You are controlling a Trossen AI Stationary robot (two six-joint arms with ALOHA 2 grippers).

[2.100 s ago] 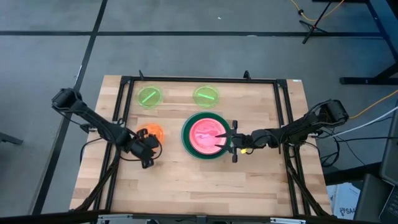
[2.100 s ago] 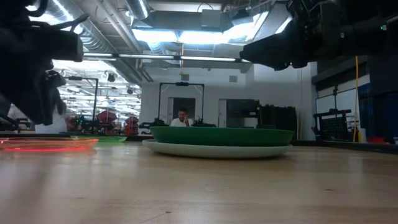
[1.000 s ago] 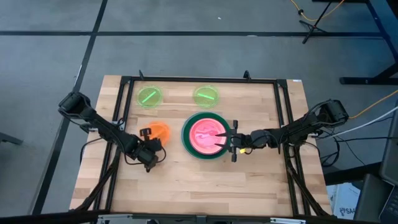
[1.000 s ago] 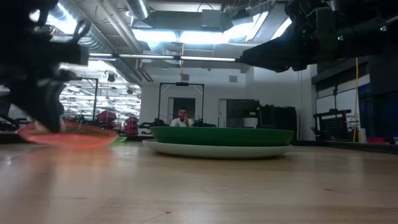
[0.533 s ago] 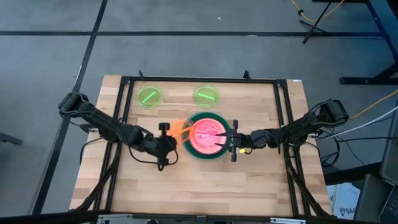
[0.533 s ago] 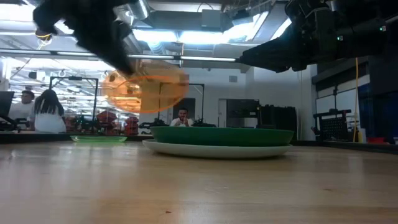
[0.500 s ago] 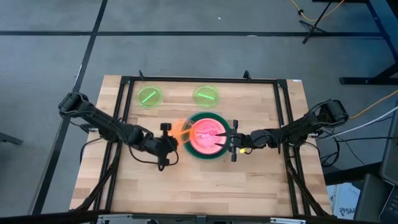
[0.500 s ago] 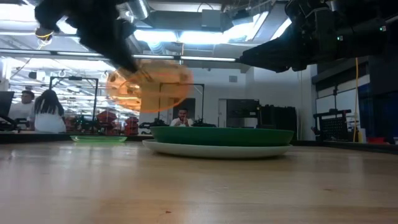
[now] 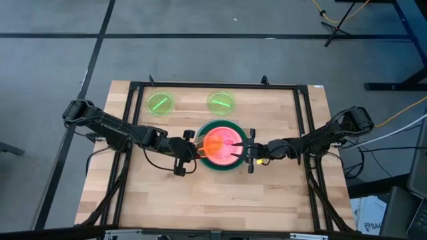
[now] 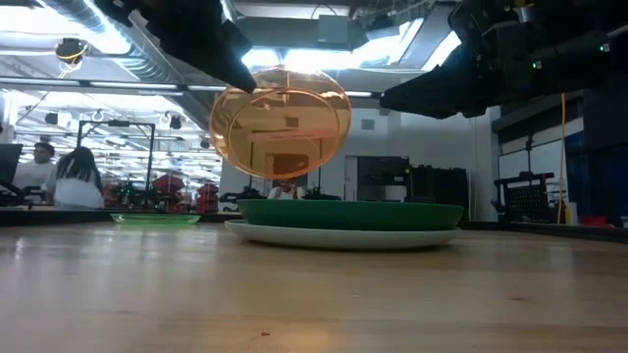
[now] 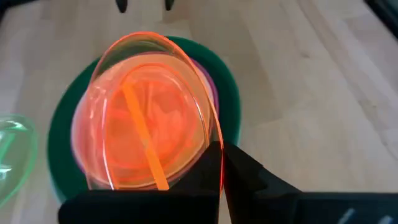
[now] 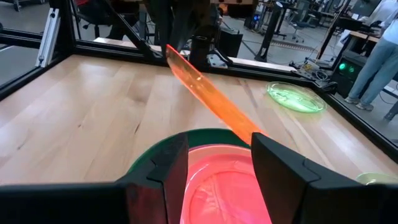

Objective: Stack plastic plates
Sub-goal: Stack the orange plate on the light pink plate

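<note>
A translucent orange plate hangs tilted over the left part of the stack, with my left gripper shut on it. The stack in the table's middle has a pink plate on top of a dark green plate, which lies on a pale plate. My right gripper stands open just above the stack's right part, its fingers over the pink plate. Two lime green plates lie flat near the far edge. My left gripper pinches the orange plate's rim between its two fingers, on the side nearest the left arm. The fingers come from the table's left, slanting down. The plate is lifted clear and slopes steeply down from the fingers toward the stack.
A black frame runs around the wooden table. Bare wood lies in front of the stack and to its left. People and equipment show in the room beyond the table.
My left gripper has carried the orange plate from the table left of the stack up and toward the table's middle. The plate, first low and nearly flat, now hangs steeply tipped over the stack's left part.
</note>
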